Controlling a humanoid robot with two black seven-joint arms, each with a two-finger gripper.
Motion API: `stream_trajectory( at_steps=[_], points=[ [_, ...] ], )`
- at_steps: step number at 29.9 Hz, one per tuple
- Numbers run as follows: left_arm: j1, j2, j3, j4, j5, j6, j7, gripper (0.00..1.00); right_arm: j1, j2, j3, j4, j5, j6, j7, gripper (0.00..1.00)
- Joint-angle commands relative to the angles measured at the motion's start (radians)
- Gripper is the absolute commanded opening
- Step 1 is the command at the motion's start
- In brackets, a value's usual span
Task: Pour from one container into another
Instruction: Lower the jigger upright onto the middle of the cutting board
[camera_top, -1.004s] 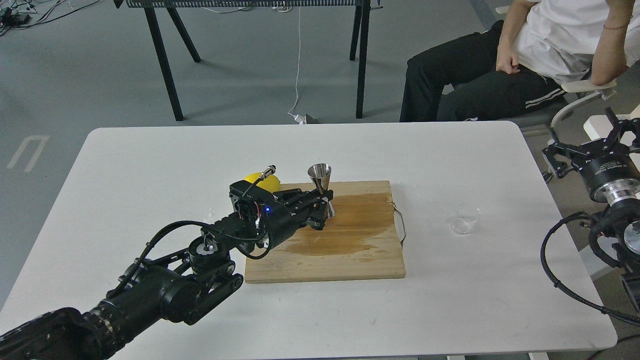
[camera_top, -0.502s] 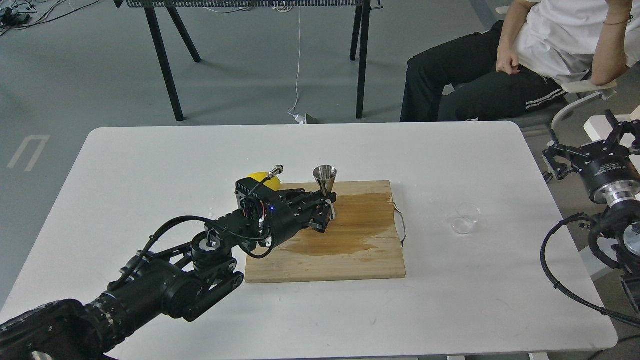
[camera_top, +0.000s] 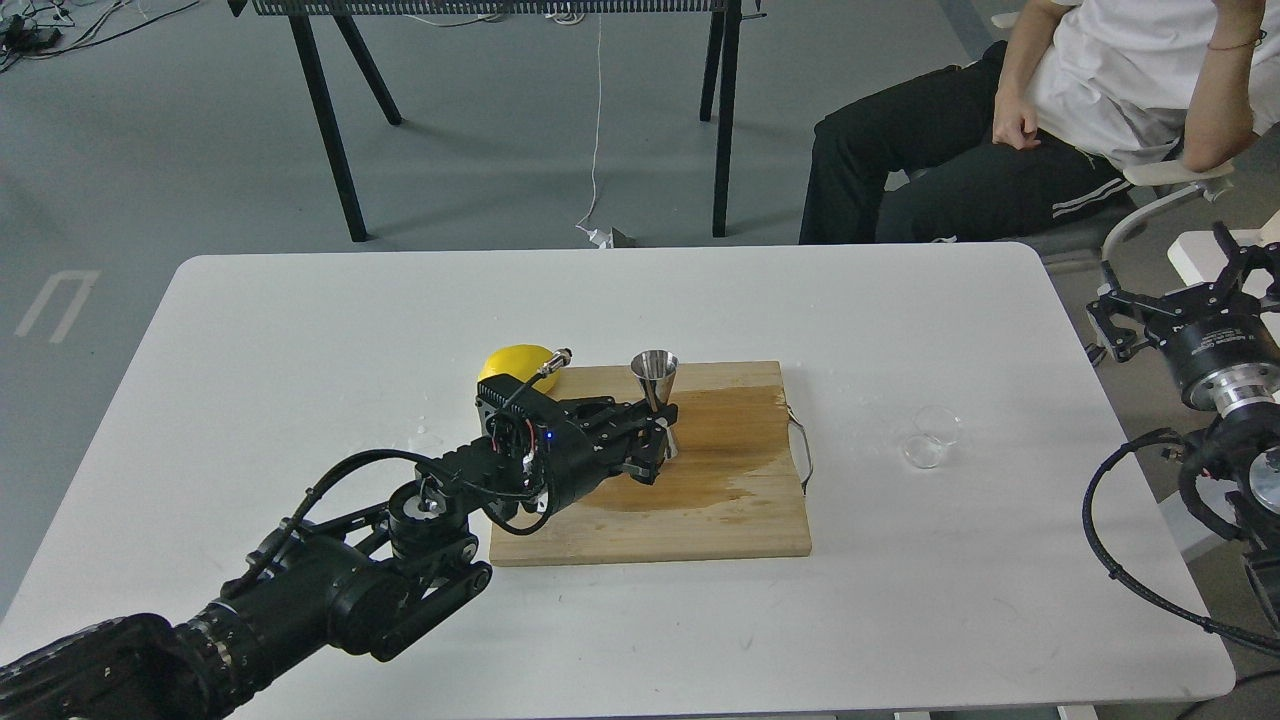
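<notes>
The steel jigger (camera_top: 655, 368) stands upright over the back of the wooden cutting board (camera_top: 700, 520). My left gripper (camera_top: 662, 425) is shut on its narrow waist, coming in from the left. The jigger's lower cone is mostly hidden behind the fingers. The tiny clear cup (camera_top: 928, 438) sits alone on the white table (camera_top: 300, 320), right of the board and well away from both grippers. My right gripper (camera_top: 1170, 292) hangs beyond the table's right edge, its fingers spread and holding nothing.
A yellow lemon (camera_top: 512, 362) lies just off the board's back left corner, behind my left wrist. A dark wet patch (camera_top: 720, 440) covers the board's middle. A metal handle (camera_top: 803, 450) sticks out of the board's right side. A seated person (camera_top: 1050, 110) is behind the table's right corner.
My left gripper has carried the jigger a little to the right and lower, toward the board. More of the lemon shows now. The cup and the right arm have stayed put.
</notes>
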Motion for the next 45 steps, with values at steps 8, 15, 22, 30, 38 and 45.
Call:
stream_trajectory(
  at_steps=[8, 15, 22, 30, 38, 45],
  points=[
    [0.0, -0.002, -0.002, -0.001, 0.0, 0.0, 0.001, 0.4, -0.003, 0.0, 0.002, 0.0, 0.0, 0.0, 0.0, 1.0],
    [0.002, -0.002, -0.004, -0.007, 0.0, 0.0, 0.001, 0.42, -0.003, 0.0, 0.006, 0.0, 0.0, 0.0, 0.0, 1.0],
    [0.005, -0.006, -0.004, -0.027, 0.0, 0.0, 0.001, 0.53, -0.003, -0.001, 0.006, 0.0, 0.0, 0.0, 0.0, 1.0],
    [0.013, -0.004, -0.002, -0.056, 0.0, 0.0, -0.001, 0.63, -0.003, -0.001, 0.008, 0.0, 0.0, 0.0, 0.0, 1.0],
    [0.029, 0.005, -0.008, -0.087, 0.0, 0.002, -0.013, 0.76, -0.003, -0.001, 0.008, 0.0, 0.0, 0.0, 0.0, 1.0],
    [0.04, 0.019, -0.016, -0.113, 0.0, 0.002, -0.014, 0.77, -0.003, -0.007, 0.009, 0.0, 0.0, 0.0, 0.0, 1.0]
  ],
)
